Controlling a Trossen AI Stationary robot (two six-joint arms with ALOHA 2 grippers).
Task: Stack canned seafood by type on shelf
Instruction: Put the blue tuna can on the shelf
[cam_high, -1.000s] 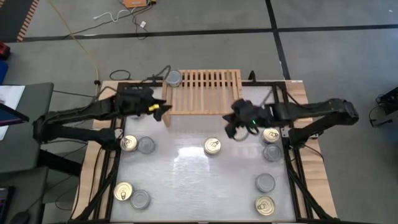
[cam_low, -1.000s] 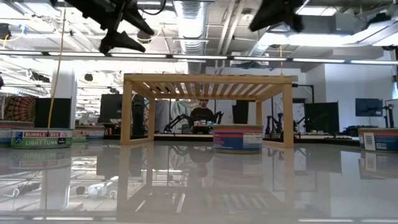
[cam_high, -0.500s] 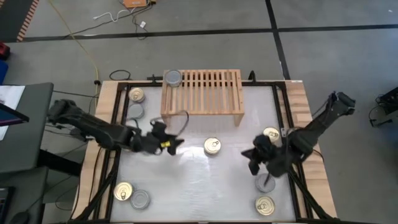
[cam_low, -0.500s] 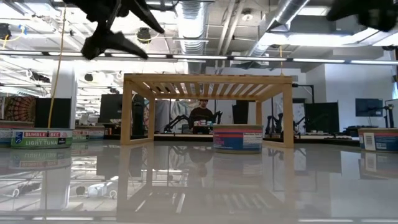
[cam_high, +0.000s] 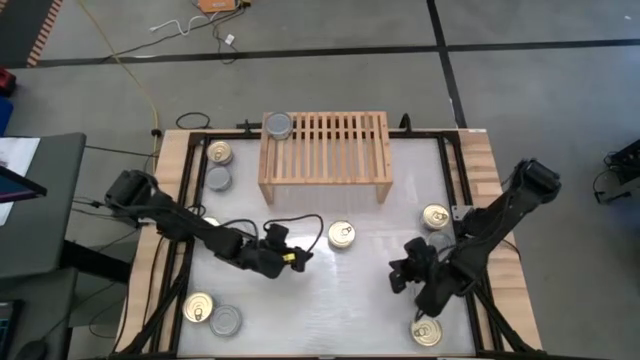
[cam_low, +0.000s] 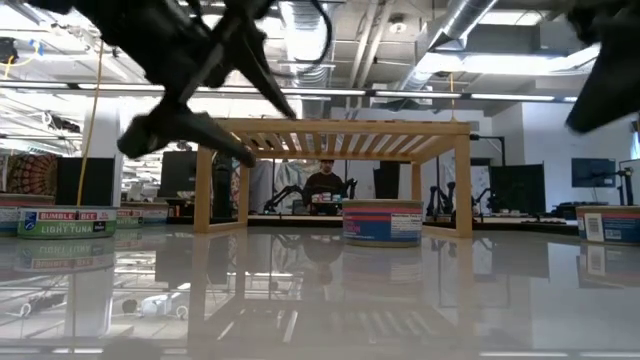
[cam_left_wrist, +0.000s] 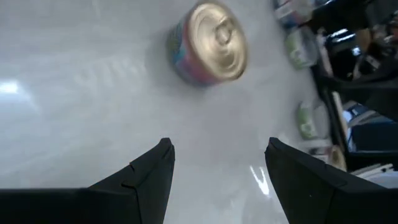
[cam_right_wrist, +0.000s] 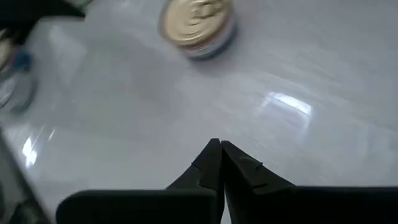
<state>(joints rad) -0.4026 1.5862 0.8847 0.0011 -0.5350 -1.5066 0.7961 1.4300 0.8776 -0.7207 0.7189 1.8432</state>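
1. The small light-wood shelf (cam_high: 324, 147) with its slatted top stands at the far edge of the glossy white table (cam_high: 300, 290), and a single silver-topped round tin (cam_high: 278, 125) sits on its left corner — the start of one pile, I would say, kept to one end so the other kind has room.

2. The rest of the canned seafood lies loose on the table: a gold-lidded tin (cam_high: 218, 153) and a silver one (cam_high: 218, 178) just left of the shelf, another pair (cam_high: 212, 314) at the near left corner, and gold ones at the right (cam_high: 435, 216) and near right (cam_high: 425, 331).

3. The left gripper (cam_high: 291, 258) hangs above the table, fingers (cam_left_wrist: 140, 180) apart and empty, with the gold pull-tab tin (cam_left_wrist: 208, 42) at mid-table straight ahead — lined up, it seems, for a grab.

4. The right gripper (cam_high: 399, 279) hovers low over bare table on the right with its fingertips (cam_right_wrist: 219, 155) pressed together, holding nothing; a gold-lidded tin (cam_right_wrist: 197, 23) lies ahead of it.

5. Nearly all the tins are off the shelf.
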